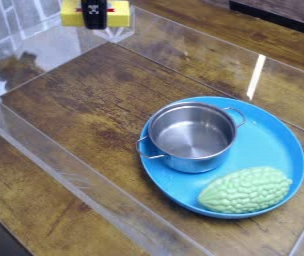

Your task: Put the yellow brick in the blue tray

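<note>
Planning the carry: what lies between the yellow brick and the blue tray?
Only bare wooden table between yellow brick and blue tray, per the camera view.

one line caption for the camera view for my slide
Pincer shut on the yellow brick, lifted above the wooden table; blue tray holds a steel pot and green lump.

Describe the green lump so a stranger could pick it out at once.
Find the round blue tray at the right of the wooden table. Two things sit in it: a steel pot toward the back and, nearer the front rim, the green lump. It is the only bumpy, matte green thing there.
</note>
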You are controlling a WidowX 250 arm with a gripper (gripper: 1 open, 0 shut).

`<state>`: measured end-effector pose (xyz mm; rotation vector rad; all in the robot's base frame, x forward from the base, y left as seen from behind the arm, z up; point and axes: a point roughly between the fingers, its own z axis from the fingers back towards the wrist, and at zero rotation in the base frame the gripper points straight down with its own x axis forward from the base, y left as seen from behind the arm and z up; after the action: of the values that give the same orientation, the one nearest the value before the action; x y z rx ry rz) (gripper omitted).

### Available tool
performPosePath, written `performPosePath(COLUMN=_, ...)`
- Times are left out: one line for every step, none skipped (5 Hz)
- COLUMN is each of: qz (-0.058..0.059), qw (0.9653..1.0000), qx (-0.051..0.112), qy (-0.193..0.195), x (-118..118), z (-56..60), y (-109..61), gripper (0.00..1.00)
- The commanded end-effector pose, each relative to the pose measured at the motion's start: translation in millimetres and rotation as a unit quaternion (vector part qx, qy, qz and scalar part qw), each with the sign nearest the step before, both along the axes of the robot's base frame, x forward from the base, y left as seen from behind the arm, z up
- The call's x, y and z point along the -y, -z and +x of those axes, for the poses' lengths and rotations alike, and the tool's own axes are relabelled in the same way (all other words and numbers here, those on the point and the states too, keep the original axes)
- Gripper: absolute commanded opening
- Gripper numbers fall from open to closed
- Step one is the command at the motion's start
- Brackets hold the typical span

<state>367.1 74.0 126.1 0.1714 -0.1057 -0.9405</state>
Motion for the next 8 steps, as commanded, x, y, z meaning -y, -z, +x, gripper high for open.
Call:
performPosePath(qz=-0.009, qw=0.9983, qx=0.035, qy=0.046, x=48, z=-6.9, y=-25.1, gripper=0.00)
performPosePath(qz=-0.014, qw=0.9949, qx=0.033, qy=0.094, x=97, z=-10.1, y=-25.7, gripper=0.00)
performPosePath(qz=-0.019, qw=0.9928, qx=0.031, qy=0.114, x=135, z=-23.5, y=-33.9, gripper=0.00)
performPosePath(qz=-0.022, qw=0.9906, qx=0.029, qy=0.132, x=160, z=-39.5, y=-33.4, gripper=0.00)
performPosePath(qz=-0.028, qw=0.9895, qx=0.024, qy=0.139, x=183, z=-60.2, y=-35.4, gripper=0.00)
performPosePath(qz=-0.035, qw=0.9870, qx=0.016, qy=0.156, x=207, z=-72.5, y=-30.0, gripper=0.00)
performPosePath(qz=-0.037, qw=0.9832, qx=0.006, qy=0.178, x=231, z=-82.0, y=-19.6, gripper=0.00)
performPosePath(qz=-0.038, qw=0.9812, qx=-0.002, qy=0.189, x=243, z=-86.7, y=-10.3, gripper=0.00)
